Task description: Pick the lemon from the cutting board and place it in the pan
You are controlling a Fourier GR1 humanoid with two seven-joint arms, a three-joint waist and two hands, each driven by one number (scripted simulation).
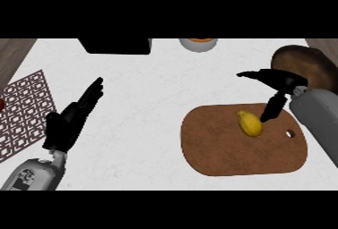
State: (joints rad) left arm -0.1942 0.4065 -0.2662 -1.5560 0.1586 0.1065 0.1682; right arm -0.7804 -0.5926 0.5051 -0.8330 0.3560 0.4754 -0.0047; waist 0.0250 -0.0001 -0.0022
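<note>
Nearest, the left hand [66, 123] rests open at the lower left with fingers straight, beside a patterned mat [23, 109]. The lemon [249, 124], a yellow oval with a pointed far end, lies on the brown cutting board [224, 147], toward its far right side. Over it the right hand [280, 79] is spread wide, one digit reaching down to just beside the lemon, and beyond sits the dark brown pan [305, 60], holding nothing.

This is a kitchen: a white marbled counter top [152, 89] carries a brown rounded wooden cutting board [224, 154] bearing a yellow lemon [249, 124], near a dark round pan [311, 62].
</note>
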